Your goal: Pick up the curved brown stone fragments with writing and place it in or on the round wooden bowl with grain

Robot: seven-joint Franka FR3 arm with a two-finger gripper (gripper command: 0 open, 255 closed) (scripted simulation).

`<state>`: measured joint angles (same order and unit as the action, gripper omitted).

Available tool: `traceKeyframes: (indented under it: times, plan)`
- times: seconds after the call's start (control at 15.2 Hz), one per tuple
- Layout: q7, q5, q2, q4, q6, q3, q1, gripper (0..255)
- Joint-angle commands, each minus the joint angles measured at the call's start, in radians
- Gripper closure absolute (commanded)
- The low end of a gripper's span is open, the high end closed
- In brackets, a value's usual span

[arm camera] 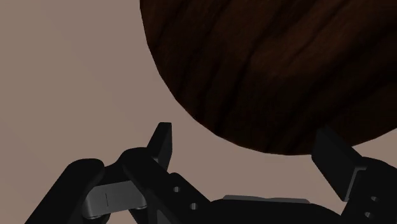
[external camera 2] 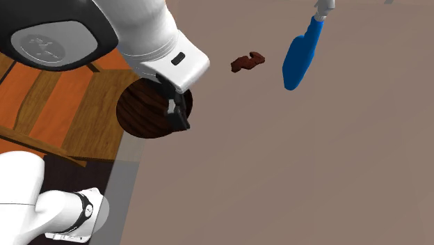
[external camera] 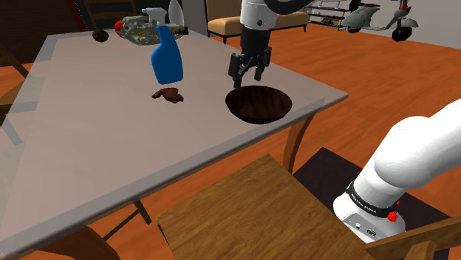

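Where the pale grey bench stretches across the shoulder view, the white arm reaches down over the side nearest the stand. Beneath it, the round dark wooden bowl sits close to the bench's edge. A blue spray bottle is farther toward that view's left. The black fingers stand wide apart with nothing between them, hovering just above the bowl's rim. The small brown stone fragments lie on the bench just beside the bottle's base, well apart from the bowl and the fingers.
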<state>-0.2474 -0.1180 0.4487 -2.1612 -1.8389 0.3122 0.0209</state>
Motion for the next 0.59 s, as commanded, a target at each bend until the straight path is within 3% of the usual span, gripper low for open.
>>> traceKeyframes:
  times: [0.0,0.53]
  plan:
    - [-0.047,0.022,-0.057,0.044,-0.036,0.039,-0.003,0]
    - [-0.264,0.204,-0.325,0.280,-0.118,0.191,-0.011,0]
